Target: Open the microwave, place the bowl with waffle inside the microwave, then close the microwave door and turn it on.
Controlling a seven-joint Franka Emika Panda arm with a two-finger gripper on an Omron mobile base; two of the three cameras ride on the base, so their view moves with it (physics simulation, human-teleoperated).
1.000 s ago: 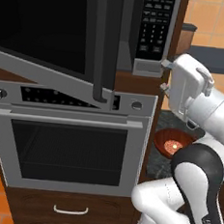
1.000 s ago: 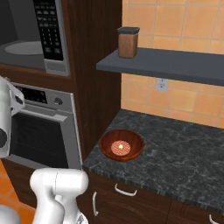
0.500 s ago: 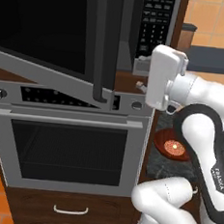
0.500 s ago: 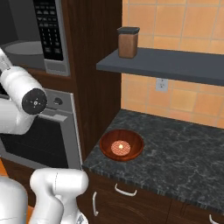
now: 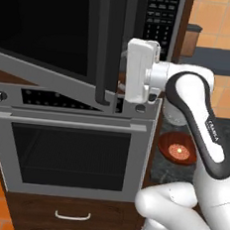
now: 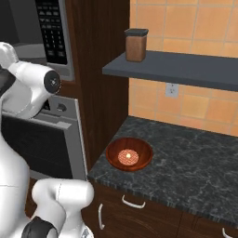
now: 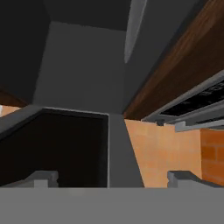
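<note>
**Hand at the open microwave door, bowl waiting on the worktop**

At the front of the dark wood cabinet column, the large built-in steel-framed microwave (image 5: 144, 35) stands with its big flat dark-glass microwave door (image 5: 50, 36) swung out toward the left base camera, its grey steel lower edge slanting down to the right. The black keypad panel (image 6: 52, 32) sits on the microwave's right side. Below it is the wider steel oven (image 5: 68, 152) with its dark window, shut.

The white arm bends across the oven's upper right corner, and its boxy white wrist sits just beside the free edge of the door. In the hand view, the hand (image 7: 111, 179) has its two small light grey fingertips (image 7: 41, 178) set wide apart with nothing between them; ahead of them lie the door's dark pane and its grey edge (image 7: 120, 144), near but apparently not touching.

The shallow round glossy reddish-brown bowl (image 6: 129, 154) rests on the dark speckled stone worktop (image 6: 195, 172), near its left end beside the cabinet column and well apart from the hand. The small round pale tan waffle (image 6: 128, 156) with a grid pattern lies in the middle of the bowl. Above the worktop, a brown lidded canister (image 6: 136, 44) stands on a dark grey wall shelf (image 6: 186, 69) against the orange tiles.
</note>
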